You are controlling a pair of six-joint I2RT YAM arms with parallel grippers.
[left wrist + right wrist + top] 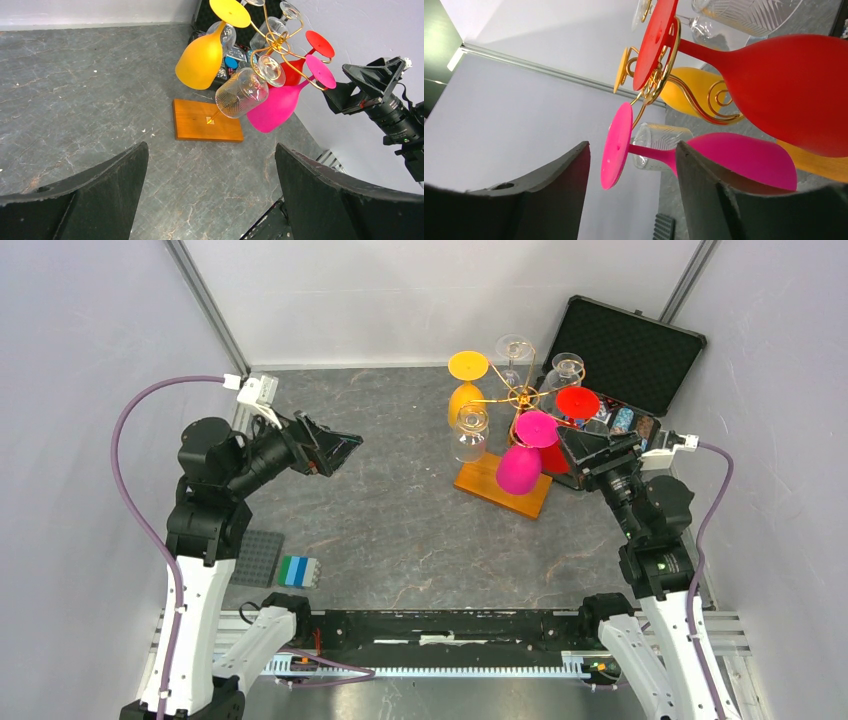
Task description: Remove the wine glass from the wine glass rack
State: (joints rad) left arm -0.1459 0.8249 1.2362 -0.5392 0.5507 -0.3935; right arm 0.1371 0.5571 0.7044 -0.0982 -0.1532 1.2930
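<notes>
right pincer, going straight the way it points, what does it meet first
Most likely the pink wine glass: its stem and foot sit just ahead of the right pincer, in line with its open gap, though depth is unclear.

A robot test cell in a lab: plain white panel walls [400, 290] on bare aluminium corner posts [205, 300] box in a grey marbled tabletop [400, 530]. Purple cables [128, 490] loop to two black-and-white robot arms, left [205, 530] and right [655, 540], bolted to a slotted metal rail [440, 670], with an open black foam-lined equipment case [625, 350] in the far corner
</notes>
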